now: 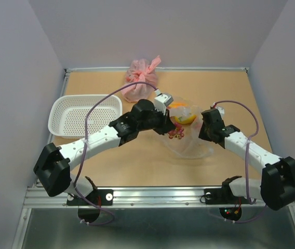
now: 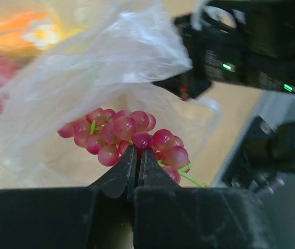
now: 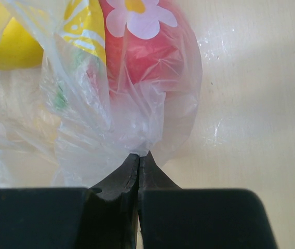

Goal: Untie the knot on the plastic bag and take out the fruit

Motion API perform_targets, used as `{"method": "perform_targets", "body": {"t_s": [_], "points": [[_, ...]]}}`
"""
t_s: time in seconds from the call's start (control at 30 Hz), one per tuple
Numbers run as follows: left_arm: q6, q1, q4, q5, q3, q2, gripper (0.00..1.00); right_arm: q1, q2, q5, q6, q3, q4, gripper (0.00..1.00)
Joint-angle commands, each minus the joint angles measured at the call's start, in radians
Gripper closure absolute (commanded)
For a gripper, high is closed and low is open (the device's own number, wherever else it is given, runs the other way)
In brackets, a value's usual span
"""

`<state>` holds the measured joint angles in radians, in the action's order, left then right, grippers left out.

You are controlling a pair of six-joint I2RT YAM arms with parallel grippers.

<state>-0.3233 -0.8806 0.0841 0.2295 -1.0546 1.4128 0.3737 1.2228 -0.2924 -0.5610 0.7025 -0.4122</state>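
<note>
Clear plastic bag [image 3: 137, 119] edge in closed right claw [image 3: 138, 155], grape bunch [image 2: 121, 132] in closed left claw [image 2: 137, 150], tan tabletop [image 3: 251, 104] alongside.

Tan board bench [image 1: 230, 88] sits boxed in on three sides by plain pale walls [image 1: 152, 31]. Metal rail [image 1: 158, 194] runs along near edge. Light even.

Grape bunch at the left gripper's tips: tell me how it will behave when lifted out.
Probably light: the grape bunch looks like small glossy beads. Likely to dangle and swing, since the left gripper pinches only its near edge. It may snag on the plastic bag draped over it.
</note>
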Motion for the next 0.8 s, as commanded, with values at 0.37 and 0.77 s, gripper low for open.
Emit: {"method": "perform_targets", "body": {"t_s": [0.37,0.77], "points": [[-0.020,0.461,-0.070,0.606,-0.101,-0.241,1.00,-0.004,-0.060,-0.036,0.036,0.041,0.012,1.00],[-0.106,0.957,-0.220,0.060,-0.127,-0.292,1.00,-0.004,-0.069,0.001,0.038,0.064,-0.002,1.00]]}}
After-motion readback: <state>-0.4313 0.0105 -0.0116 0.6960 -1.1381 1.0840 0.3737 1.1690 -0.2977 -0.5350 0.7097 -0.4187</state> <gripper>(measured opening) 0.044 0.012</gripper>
